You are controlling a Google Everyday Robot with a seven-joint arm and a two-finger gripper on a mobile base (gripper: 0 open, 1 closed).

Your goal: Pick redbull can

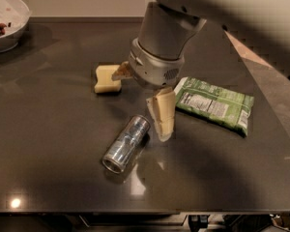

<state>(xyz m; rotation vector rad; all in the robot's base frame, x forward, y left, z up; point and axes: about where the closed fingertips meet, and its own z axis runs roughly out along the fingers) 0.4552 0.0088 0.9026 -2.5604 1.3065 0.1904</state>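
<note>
The redbull can [127, 143] lies on its side on the dark table [53, 129], a slim silver can with its shiny round end toward the front left. My gripper [140, 105] hangs from the big grey arm, just above and to the right of the can's far end. It is open and empty. One pale finger [163, 114] points down beside the can's upper end, and the other finger [121, 72] sticks out toward the sponge. The can is not held.
A pale yellow sponge [107, 78] lies just behind the gripper to the left. A green snack bag [216, 104] lies to the right of the gripper. A white bowl [5, 21] with food stands at the far left corner. The table's front edge is near the can.
</note>
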